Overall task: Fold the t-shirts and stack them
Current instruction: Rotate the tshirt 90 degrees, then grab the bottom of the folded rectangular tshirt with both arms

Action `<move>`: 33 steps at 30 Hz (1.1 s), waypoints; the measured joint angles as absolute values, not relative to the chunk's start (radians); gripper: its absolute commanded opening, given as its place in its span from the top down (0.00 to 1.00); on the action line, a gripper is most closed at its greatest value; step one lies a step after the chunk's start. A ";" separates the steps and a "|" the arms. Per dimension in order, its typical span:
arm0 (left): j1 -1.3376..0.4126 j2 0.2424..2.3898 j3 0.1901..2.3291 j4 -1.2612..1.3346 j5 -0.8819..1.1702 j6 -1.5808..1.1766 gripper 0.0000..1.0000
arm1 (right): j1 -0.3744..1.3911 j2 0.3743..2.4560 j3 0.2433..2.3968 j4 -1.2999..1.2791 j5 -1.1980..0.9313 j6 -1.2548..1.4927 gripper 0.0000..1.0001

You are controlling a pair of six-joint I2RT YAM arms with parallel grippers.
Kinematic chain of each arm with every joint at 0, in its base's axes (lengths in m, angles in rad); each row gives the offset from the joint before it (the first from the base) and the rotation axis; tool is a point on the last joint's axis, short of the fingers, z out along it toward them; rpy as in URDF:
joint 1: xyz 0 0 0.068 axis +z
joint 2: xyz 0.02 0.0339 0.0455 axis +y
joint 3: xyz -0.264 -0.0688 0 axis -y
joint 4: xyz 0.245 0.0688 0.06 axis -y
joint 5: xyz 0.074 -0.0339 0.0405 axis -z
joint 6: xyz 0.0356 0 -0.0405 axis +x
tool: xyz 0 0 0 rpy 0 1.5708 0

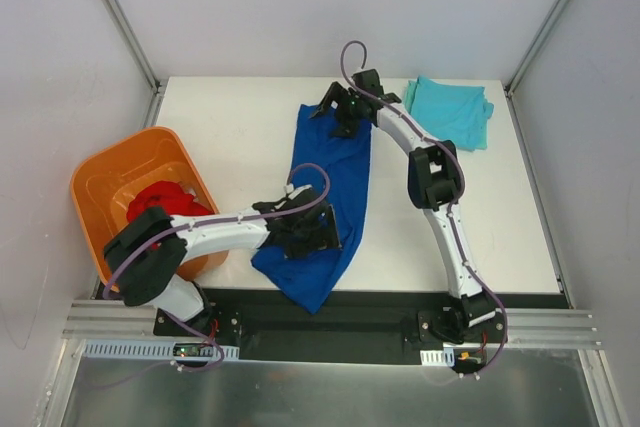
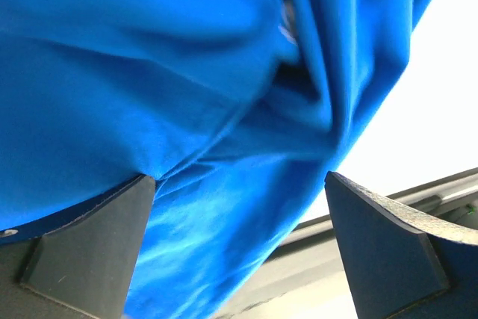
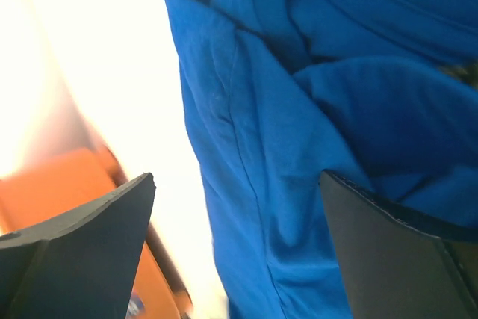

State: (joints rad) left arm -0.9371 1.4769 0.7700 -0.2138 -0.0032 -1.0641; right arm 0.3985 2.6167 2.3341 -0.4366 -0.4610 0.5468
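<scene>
The royal blue t-shirt (image 1: 325,187) lies bunched in a long strip down the middle of the table, its near end reaching over the front edge. My left gripper (image 1: 318,234) is low over its near part, jaws wide open, with blue cloth (image 2: 224,110) between the fingers (image 2: 89,244). My right gripper (image 1: 343,113) is at the shirt's far end, also wide open, with blue cloth (image 3: 299,147) between the fingers (image 3: 396,252). The light teal t-shirt (image 1: 450,112) lies folded at the far right. The red t-shirt (image 1: 165,202) is crumpled in the tub.
An orange plastic tub (image 1: 105,187) stands at the table's left edge; its side also shows in the right wrist view (image 3: 60,184). White walls enclose the table (image 1: 240,137) on three sides. A metal rail (image 1: 330,327) runs along the front.
</scene>
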 measured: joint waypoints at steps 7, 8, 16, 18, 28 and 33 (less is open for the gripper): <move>-0.944 1.645 0.904 -0.085 0.045 -1.065 0.01 | 0.361 2.727 2.430 -0.174 -0.408 0.686 0.03; -0.944 1.663 0.918 -0.066 0.048 -1.067 0.01 | 0.353 2.732 2.434 -0.151 -0.393 0.696 0.03; -0.957 1.778 1.003 0.067 0.108 -1.111 0.01 | 0.263 2.733 2.444 -0.093 -0.319 0.674 0.03; -0.984 1.777 0.998 0.079 0.100 -1.127 0.01 | 0.247 2.717 2.437 -0.099 -0.320 0.646 0.03; -1.154 1.643 0.931 0.056 -0.019 -1.131 0.01 | 0.281 2.360 2.313 -0.271 -0.379 0.382 0.03; -1.175 1.529 0.944 0.009 -0.074 -1.055 0.01 | 0.299 2.053 2.077 -0.321 -0.329 0.250 0.03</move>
State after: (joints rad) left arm -1.1748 1.5288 0.9443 0.0090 -0.0738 -1.0550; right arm 0.2985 2.0533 2.0769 -0.3210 -0.3286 0.2501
